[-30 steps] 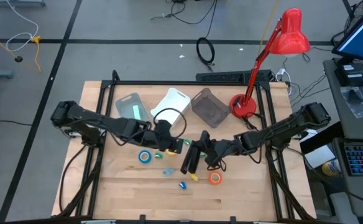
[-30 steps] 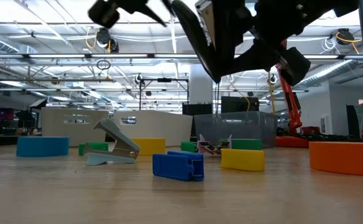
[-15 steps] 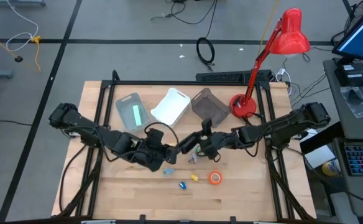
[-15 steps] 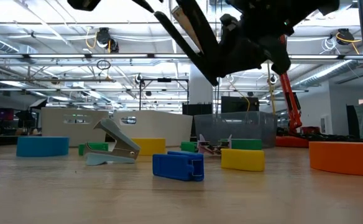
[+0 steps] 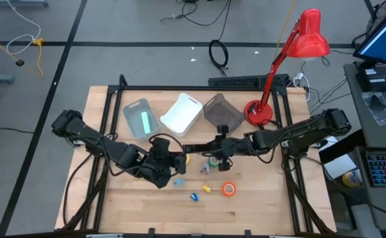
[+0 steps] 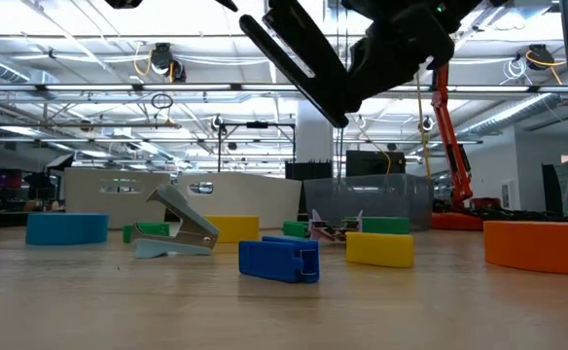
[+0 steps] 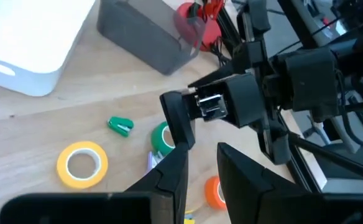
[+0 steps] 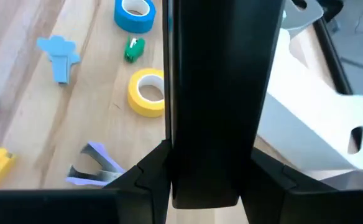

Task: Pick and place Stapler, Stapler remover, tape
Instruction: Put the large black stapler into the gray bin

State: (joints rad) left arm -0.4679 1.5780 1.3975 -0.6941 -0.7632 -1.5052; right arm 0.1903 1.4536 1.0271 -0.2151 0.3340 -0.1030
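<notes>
1. My right pincer (image 5: pixel 219 146) was closed on the black stapler (image 5: pixel 198 147). It gripped the stapler across its body near one end, so most of the length stuck out toward 9 o'clock.
2. The stapler hung in the air well above the counter (image 5: pixel 259 211), roughly over its middle. In the low view it sat tilted, clear of everything below.
3. My left pincer (image 5: pixel 178 163) waited at about 8 o'clock from the stapler, high over the wood. Its fingers stood apart with nothing between them.
4. I judged the stapler to be rigid, fairly heavy for its size, and smooth-sided. Held near one end, it could pivot in my grip, so a hold closer to its middle would be steadier.
5. The white bin (image 5: pixel 182 112), a clear teal bin (image 5: pixel 140 118) and a dark see-through bin (image 5: pixel 223 112) stood in a row at 12 o'clock from the stapler.
6. The yellow tape (image 8: pixel 149 92), blue tape (image 8: pixel 135 12), green tape (image 7: pixel 163 137) and orange tape (image 5: pixel 229 189) lay flat on the counter. I judged them light and stiff, and best pinched across the ring wall.
7. A pale blue staple remover (image 8: pixel 58 53) and a purple one (image 8: pixel 94 163) lay near the rolls. They looked small, hard and apt to skid, so I would grip them across the body.
</notes>
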